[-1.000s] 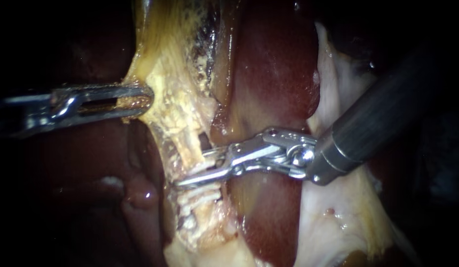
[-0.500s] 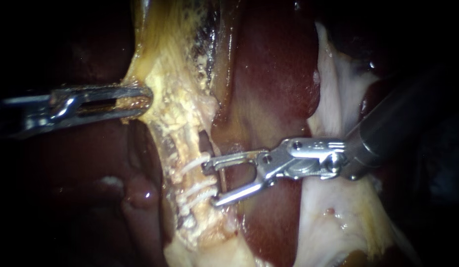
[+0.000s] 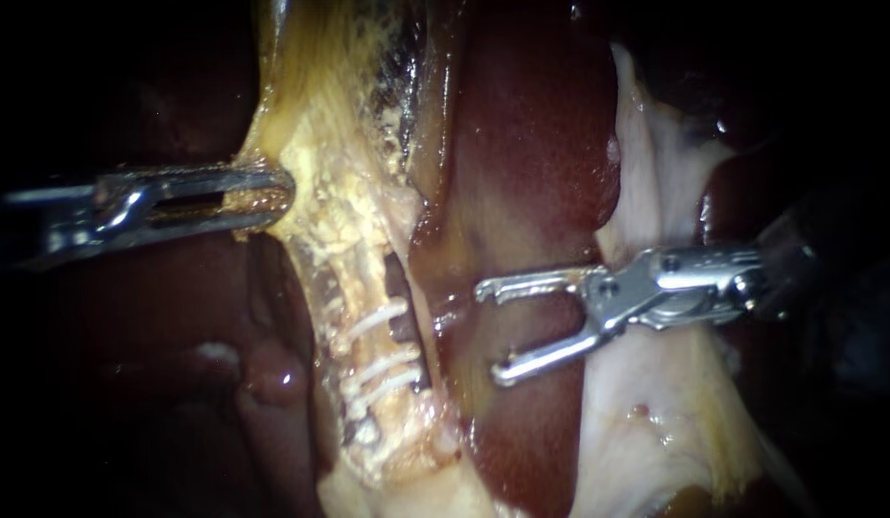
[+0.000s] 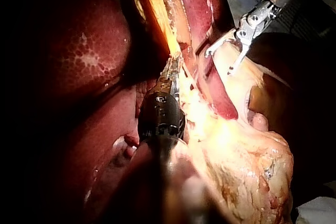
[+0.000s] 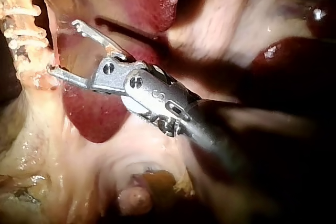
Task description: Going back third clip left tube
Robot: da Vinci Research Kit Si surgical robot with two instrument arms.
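Note:
A pale tube [image 3: 363,278] runs down the middle of the endoscope view and carries three white clips [image 3: 378,363] across it, one above the other. My right instrument [image 3: 488,334] stands to the right of the tube over dark red liver [image 3: 531,163]; its jaws are open, empty and clear of the clips. Its open jaws [image 5: 63,45] also show in the right wrist view, next to the clips [image 5: 22,34]. My left instrument [image 3: 263,197] is shut on yellowish tissue [image 3: 311,163] above the clips and holds it leftward. In the left wrist view its tip [image 4: 170,72] is buried in that tissue.
Pale fatty tissue [image 3: 656,422] lies under and right of the right instrument's shaft. Dark liver [image 3: 157,317] fills the left side below the left instrument. In the left wrist view my right instrument [image 4: 218,63] hangs ahead of the left one.
My right instrument's jaws have opened and drawn back to the right, off the tube. A clip stays on the tube where they were. The left instrument has not moved.

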